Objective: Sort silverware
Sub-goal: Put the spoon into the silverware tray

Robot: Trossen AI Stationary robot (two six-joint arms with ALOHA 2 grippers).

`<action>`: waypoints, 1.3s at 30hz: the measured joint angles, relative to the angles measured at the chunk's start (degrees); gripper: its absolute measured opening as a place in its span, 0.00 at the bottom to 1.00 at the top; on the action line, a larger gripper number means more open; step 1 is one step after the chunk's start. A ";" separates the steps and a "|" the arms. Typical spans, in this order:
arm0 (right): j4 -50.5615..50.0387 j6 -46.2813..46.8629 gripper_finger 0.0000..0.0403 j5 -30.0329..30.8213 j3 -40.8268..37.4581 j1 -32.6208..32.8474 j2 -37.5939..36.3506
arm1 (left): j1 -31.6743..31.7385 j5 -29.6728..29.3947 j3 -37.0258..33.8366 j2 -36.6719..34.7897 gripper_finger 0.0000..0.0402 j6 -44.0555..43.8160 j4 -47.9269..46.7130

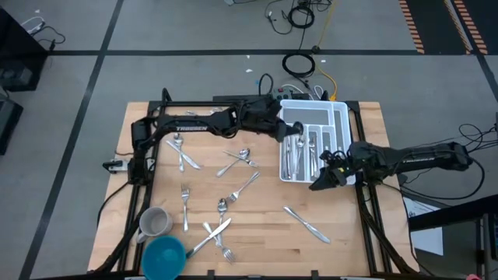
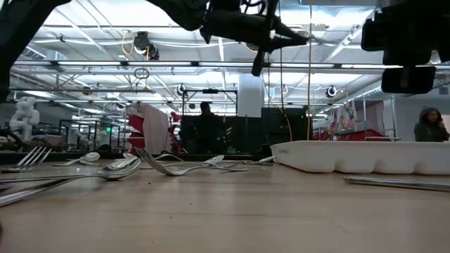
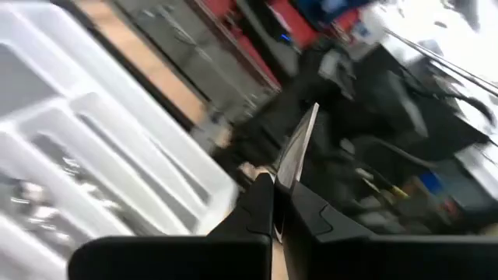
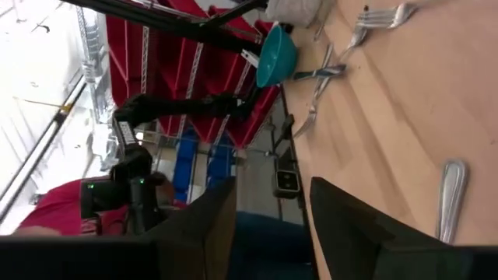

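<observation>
Knife [image 3: 299, 148] pinched between left fingers [image 3: 257, 206], above organiser tray [image 3: 93, 155]

You can read only the white word "TROSSEN" along the dark left arm [image 1: 191, 127].

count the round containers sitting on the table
2, both on the table at the corner shown lower left in the high view: a grey metal mug and a teal bowl just beside it at the edge. None appears hidden.
</observation>
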 joint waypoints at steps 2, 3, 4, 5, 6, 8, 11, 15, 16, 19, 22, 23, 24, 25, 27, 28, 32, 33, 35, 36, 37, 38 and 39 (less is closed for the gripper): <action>-0.17 -0.88 0.39 1.27 0.02 0.45 -0.28 | 0.49 -2.97 0.00 0.54 0.02 -0.39 -0.81; -0.19 -1.22 0.39 1.67 0.02 0.63 -0.28 | 0.70 -4.34 0.12 1.34 0.02 -0.56 -0.03; -0.19 -1.53 0.39 2.10 0.02 0.88 -0.28 | 0.92 -4.92 0.15 2.09 0.02 -1.00 0.59; -0.24 -1.81 0.39 2.72 0.02 1.08 -0.28 | 1.09 -4.97 0.13 3.09 0.02 -2.03 0.79; -0.21 -1.89 0.39 3.05 0.02 1.28 -0.28 | 1.22 -4.89 0.11 4.30 0.02 -3.05 2.17; -0.20 -2.05 0.39 3.89 0.02 1.69 -0.28 | 1.52 -4.01 0.07 6.72 0.02 -5.13 4.40; 0.00 -2.04 0.39 4.24 0.02 2.46 -0.28 | 1.83 -1.71 1.18 10.30 0.02 -7.09 5.25; 0.22 -1.76 0.39 4.69 0.02 3.54 -0.28 | 1.52 -0.76 4.61 14.96 0.02 -7.11 5.18; 0.28 -1.74 0.39 5.30 0.02 3.83 -0.28 | 1.38 -0.70 5.80 15.98 0.02 -6.67 5.12; 0.66 -1.77 0.39 5.94 0.02 4.28 -0.28 | 1.33 -0.73 9.73 19.36 0.02 -6.27 3.37; 0.81 -1.78 0.39 6.00 0.02 4.47 -0.28 | 1.47 -1.35 13.00 22.61 0.02 -5.03 -0.71; 0.86 -1.78 0.39 6.02 0.02 4.47 -0.28 | 1.49 -2.09 13.91 23.20 0.02 -4.21 -3.21; 0.87 -1.81 0.39 6.02 0.02 4.47 -0.28 | 1.41 -3.37 14.68 23.81 0.02 -3.39 -5.29; 0.99 -1.88 0.39 6.02 0.02 4.47 -0.28 | 1.33 -4.54 15.06 23.96 0.02 -2.70 -6.63; 1.09 -2.10 0.39 6.01 0.02 4.47 -0.28 | 1.26 -5.71 15.16 23.89 0.02 -1.91 -7.92; 1.12 -2.36 0.39 6.00 0.02 4.47 -0.28 | 1.20 -6.40 15.21 23.85 0.02 -1.81 -8.05; 1.08 -3.20 0.38 6.00 0.02 4.47 -0.28 | 0.94 -8.29 15.21 23.81 0.02 -2.03 -8.15; 1.07 -3.31 0.38 6.00 0.02 4.47 -0.28 | 0.83 -8.89 15.21 23.81 0.02 -2.05 -8.55; 1.10 -3.31 0.38 6.00 0.02 4.47 -0.28 | 0.38 -10.35 15.21 23.79 0.02 -2.04 -9.97; 1.08 -3.31 0.38 6.00 0.02 4.47 -0.28 | 0.10 -11.38 15.21 23.79 0.02 -1.98 -10.61; 1.07 -3.31 0.38 6.00 0.02 4.47 -0.28 | -0.16 -12.07 15.21 23.79 0.02 -1.81 -10.82; 1.07 -3.40 0.38 6.01 0.02 4.47 -0.28 | -0.29 -12.40 15.21 23.79 0.02 -1.65 -10.74; 1.07 -3.55 0.38 6.05 0.02 4.47 -0.28 | -0.40 -12.47 15.21 23.79 0.02 -1.55 -10.48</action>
